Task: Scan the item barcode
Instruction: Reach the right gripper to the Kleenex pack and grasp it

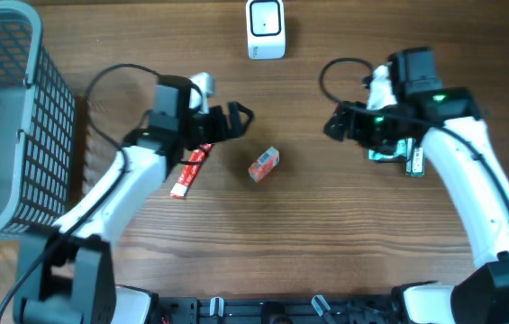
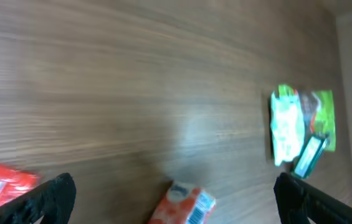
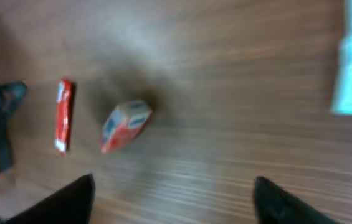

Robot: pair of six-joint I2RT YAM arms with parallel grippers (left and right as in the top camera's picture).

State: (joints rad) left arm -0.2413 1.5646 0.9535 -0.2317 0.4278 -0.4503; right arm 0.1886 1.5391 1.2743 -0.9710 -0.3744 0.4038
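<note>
A small red-orange box (image 1: 264,164) with a barcode on its end lies on the wooden table, near the middle. My left gripper (image 1: 234,126) hovers just to its upper left, open and empty. In the left wrist view the box (image 2: 185,204) sits low between the wide-spread fingers (image 2: 51,196). The white scanner (image 1: 265,30) stands at the table's far edge. My right gripper (image 1: 335,126) is right of the box, open, holding nothing. In the right wrist view the box (image 3: 124,124) lies ahead, well beyond my right gripper (image 3: 174,186).
A long red packet (image 1: 190,171) lies under the left arm, left of the box. A green-and-white packet (image 1: 387,150) and a small card (image 1: 414,162) lie under the right arm. A grey mesh basket (image 1: 2,117) stands at the left edge.
</note>
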